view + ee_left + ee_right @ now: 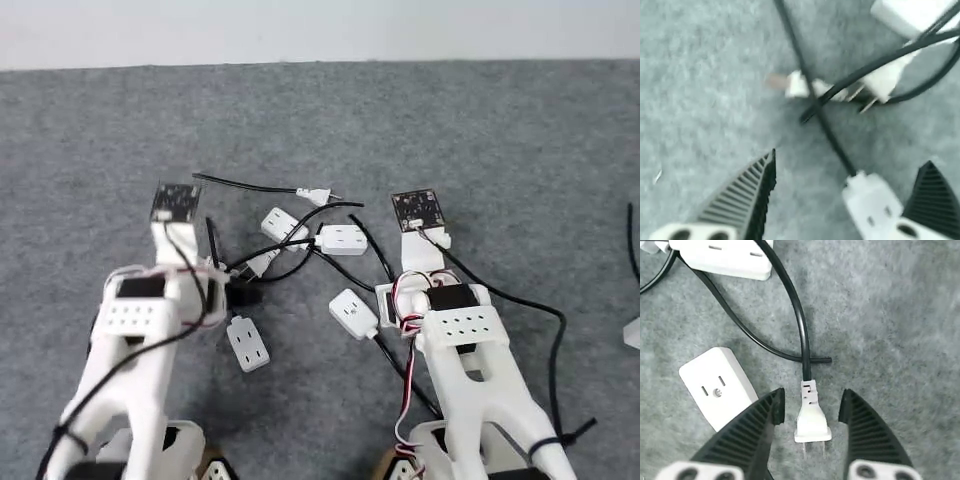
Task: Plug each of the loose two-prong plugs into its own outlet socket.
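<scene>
In the right wrist view my right gripper (812,402) stands open astride a white two-prong plug (811,422) that lies flat on the grey mat, its black cord running away from me. A white outlet socket (717,385) lies just beside one finger (747,435). My left gripper (850,165) is open too, low over the mat, with a white outlet socket (872,205) close to one finger (932,200). Past it lie two white plugs (800,86) (880,82) under crossing black cords. From above, several sockets (343,239) (353,313) (247,343) and a loose plug (316,196) lie between the arms.
Black cords (300,260) tangle between the two arms on the grey mat (500,130). Another socket (283,225) sits in that tangle. A white object (632,332) and a cord end (632,240) show at the right edge. Open mat lies beyond the arms.
</scene>
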